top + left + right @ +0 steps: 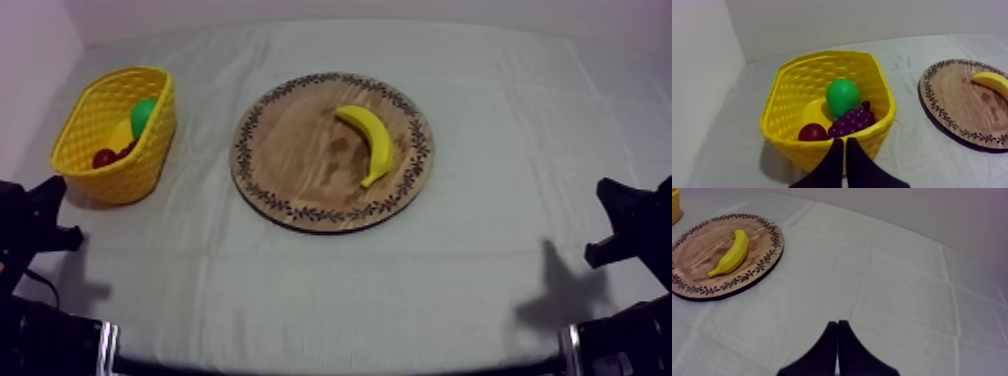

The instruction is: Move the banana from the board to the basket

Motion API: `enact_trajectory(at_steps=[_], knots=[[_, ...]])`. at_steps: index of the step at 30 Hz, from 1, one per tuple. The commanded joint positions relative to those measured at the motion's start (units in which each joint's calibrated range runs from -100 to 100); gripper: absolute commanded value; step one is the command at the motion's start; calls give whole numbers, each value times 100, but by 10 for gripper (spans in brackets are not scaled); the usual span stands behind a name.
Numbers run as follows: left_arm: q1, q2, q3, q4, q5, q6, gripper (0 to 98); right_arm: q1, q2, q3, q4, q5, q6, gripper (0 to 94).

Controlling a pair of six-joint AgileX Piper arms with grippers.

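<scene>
Top view. Banana [369, 142] is lying flat on the wooden board [300, 175], on the half facing away from the yellow basket [128, 180], with its curve following the board's rim. Basket is standing well apart from the board, on the side of my left arm [30, 225]. Right arm [628, 222] is sitting well apart from the board on the opposite side. Nothing is touching the banana.

Left wrist view. Left jaws are lying together as a narrow wedge, holding nothing and pointing at the basket, not at the board. Basket is already carrying a pear [842, 96], a bunch of grapes [853, 121] and a small red fruit [812, 132].

Right wrist view. Right jaws are likewise pressed together and empty, aiming over bare surface [897, 288] beside the board. The banana is lying on the side of the board nearest them.

Risks, as I am judging them:
- Jaws coming down without opening would be shoving the banana across the board, not gripping it.
- A pinch near a tapered tip is likely to let the smooth, curved fruit swing or slip; mid-body looks safer.
- Coming in too low may mean scraping or dragging the board.
- The right arm is facing a long carry past the board to the basket.
- The crowded basket may leave the banana perching on the rim, and a bump could tip the basket.
</scene>
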Motion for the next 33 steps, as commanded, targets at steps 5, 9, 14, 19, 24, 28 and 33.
enact_trajectory(at_steps=[5,9,14,19,24,28,33], knots=[[165,-12,89,188,-183,250,0,0,0,-3,2,6,0,3],[165,-12,89,188,-183,253,0,0,0,-3,2,6,-3,3],[165,-12,89,188,-183,257,0,0,0,-3,2,6,-1,3],[161,-12,78,188,-192,251,0,0,0,-3,2,6,0,3],[162,182,-2,24,-426,387,0,0,0,-3,2,6,0,3],[183,577,-444,-44,-500,507,0,0,0,-3,2,6,0,3],[188,1310,-1341,-62,-506,570,0,0,0,-3,2,6,0,3]])
